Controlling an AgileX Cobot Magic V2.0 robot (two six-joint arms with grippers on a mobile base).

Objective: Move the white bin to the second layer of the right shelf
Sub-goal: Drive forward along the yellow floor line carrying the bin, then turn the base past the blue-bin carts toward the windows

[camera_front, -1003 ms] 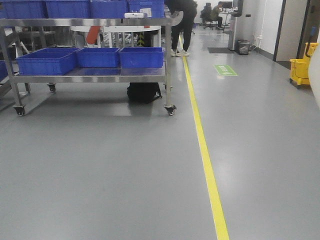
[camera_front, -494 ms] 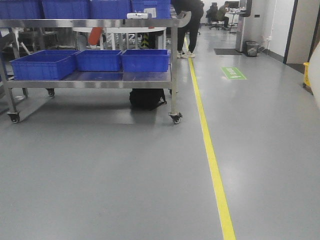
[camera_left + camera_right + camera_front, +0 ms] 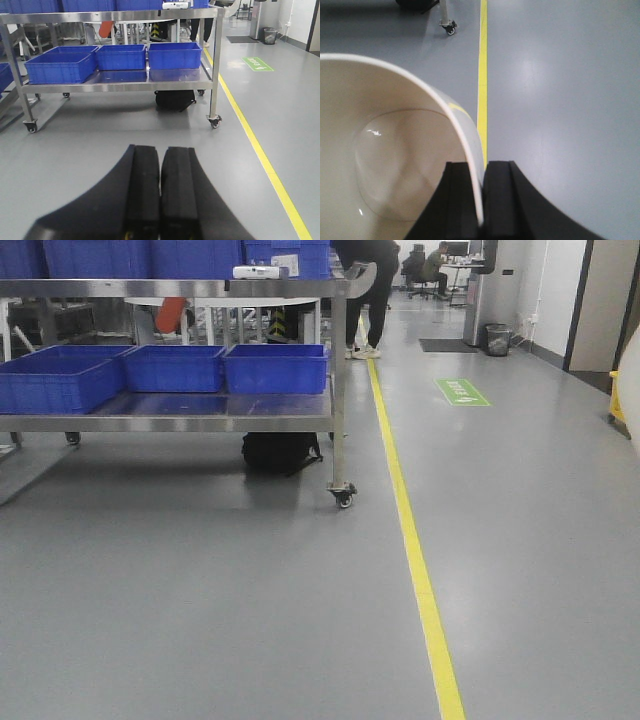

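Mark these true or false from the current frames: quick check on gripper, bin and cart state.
1. The right gripper is clamped on the wall of the white bin. True.
2. The left gripper is wide open. False: its fingers are closed together with nothing between them.
3. The white bin is loaded with parts. False: the interior that shows is empty.
4. Three blue crates sit on the lower shelf of the steel cart. True.
5. The yellow floor line passes under the cart. False: it runs beside the cart, clear of its caster.
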